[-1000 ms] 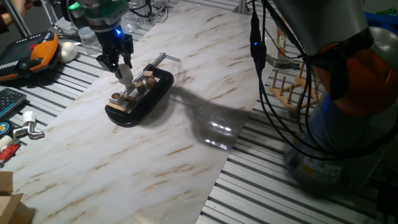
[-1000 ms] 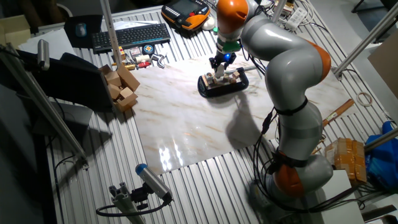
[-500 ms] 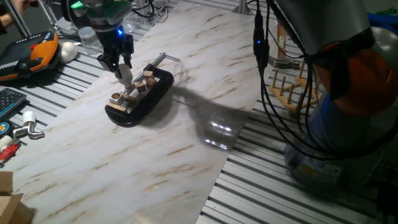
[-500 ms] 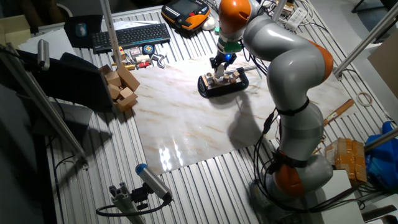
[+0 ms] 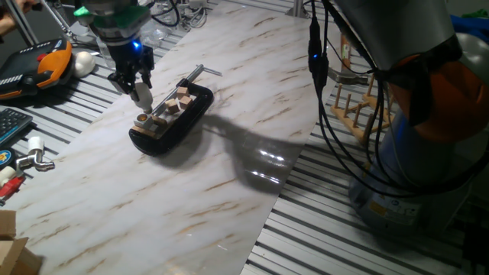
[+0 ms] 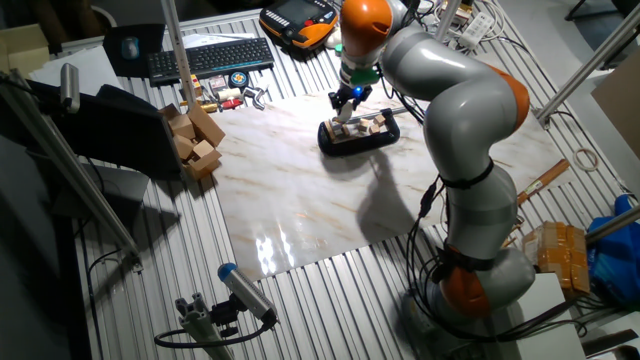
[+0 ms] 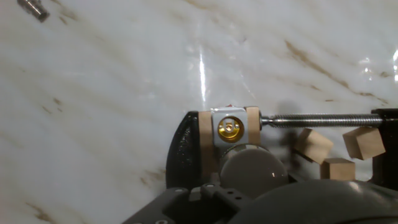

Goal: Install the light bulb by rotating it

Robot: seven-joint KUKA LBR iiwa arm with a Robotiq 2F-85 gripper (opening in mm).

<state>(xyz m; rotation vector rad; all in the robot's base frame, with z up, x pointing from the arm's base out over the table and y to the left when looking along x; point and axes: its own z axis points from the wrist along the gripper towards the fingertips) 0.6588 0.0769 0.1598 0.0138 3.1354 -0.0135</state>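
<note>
One gripper (image 5: 141, 98) clamped on one light bulb (image 7: 252, 168); one brass socket (image 7: 230, 129), three wooden blocks (image 7: 339, 168) inside black C-clamp

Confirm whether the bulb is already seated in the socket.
No: in the hand view the light bulb sits below the socket, whose brass contact is exposed.

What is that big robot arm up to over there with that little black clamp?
The arm's gripper holds a small frosted light bulb just above one end of a black C-clamp. At that end a brass-coloured socket sits clamped between wooden pieces by a threaded rod. The bulb hangs close beside the socket but is not yet seated in it. Loose wooden blocks lie further along, inside the clamp's frame.
</note>
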